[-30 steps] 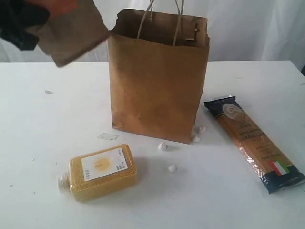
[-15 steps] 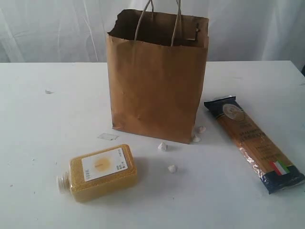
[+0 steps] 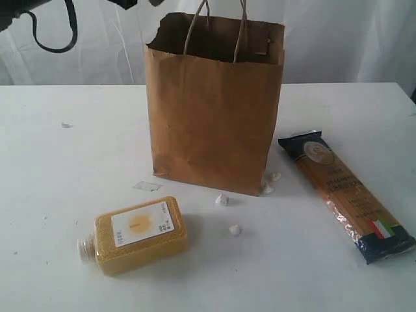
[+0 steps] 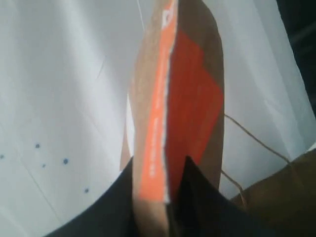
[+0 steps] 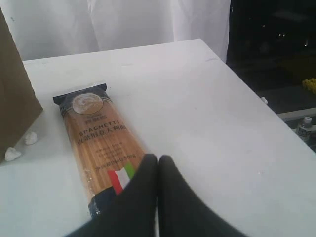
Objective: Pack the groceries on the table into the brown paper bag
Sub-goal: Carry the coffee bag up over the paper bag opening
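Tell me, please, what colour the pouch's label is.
Orange label on the brown pouch; left wrist view shows it best.

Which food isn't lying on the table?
The brown pouch with orange label, pinched in the left gripper; the yellow grain bottle and spaghetti packet lie flat there.

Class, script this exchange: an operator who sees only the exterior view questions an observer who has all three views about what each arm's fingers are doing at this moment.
Operator: I see the paper bag but no fingers. Do the left fingers hold anything?
Observer: Yes, they grip the brown pouch with the orange label, edge-on between them.
Operator: And the right fingers?
Observer: Shut with nothing between them. In the right wrist view they overlap the flag end of the spaghetti packet.
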You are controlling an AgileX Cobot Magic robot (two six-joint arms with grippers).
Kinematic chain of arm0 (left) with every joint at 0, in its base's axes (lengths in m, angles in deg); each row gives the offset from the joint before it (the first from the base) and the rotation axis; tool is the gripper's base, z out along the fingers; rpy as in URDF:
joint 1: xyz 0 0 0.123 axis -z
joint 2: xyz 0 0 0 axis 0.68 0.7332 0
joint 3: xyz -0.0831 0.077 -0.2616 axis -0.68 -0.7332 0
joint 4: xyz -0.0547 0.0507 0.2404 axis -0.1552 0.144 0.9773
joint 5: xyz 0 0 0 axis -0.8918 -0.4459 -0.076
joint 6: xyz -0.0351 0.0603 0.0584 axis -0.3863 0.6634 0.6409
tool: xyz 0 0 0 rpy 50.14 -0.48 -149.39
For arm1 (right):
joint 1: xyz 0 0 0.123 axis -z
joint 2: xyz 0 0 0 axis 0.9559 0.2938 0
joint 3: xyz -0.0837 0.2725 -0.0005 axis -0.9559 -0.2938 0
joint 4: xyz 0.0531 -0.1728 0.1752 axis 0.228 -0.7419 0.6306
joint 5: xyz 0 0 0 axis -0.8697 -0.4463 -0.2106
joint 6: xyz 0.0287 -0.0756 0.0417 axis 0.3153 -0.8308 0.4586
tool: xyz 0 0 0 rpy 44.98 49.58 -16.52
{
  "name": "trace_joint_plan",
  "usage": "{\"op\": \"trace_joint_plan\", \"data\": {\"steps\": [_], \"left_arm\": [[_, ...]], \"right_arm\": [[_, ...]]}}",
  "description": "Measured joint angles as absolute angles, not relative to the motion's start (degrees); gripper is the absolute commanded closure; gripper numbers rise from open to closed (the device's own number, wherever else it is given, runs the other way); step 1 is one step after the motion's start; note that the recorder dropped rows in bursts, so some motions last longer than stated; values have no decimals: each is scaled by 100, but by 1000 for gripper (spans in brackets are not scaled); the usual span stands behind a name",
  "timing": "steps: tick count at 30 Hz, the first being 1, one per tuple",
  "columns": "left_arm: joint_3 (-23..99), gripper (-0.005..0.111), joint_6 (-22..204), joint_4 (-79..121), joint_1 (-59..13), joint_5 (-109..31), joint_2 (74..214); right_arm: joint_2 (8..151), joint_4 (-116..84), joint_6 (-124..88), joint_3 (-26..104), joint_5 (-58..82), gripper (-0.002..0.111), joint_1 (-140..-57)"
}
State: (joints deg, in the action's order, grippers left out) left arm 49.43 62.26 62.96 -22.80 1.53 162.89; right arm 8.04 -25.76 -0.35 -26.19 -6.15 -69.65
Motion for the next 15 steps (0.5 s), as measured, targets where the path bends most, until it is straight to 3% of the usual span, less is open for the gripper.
{"op": "trace_joint_plan", "data": {"steps": [15], "left_arm": [[4961,107,4947,6650,-2280,281,16606]], "right_arm": [[804,-2576,-35,-2619,-615,108,-6965]]}}
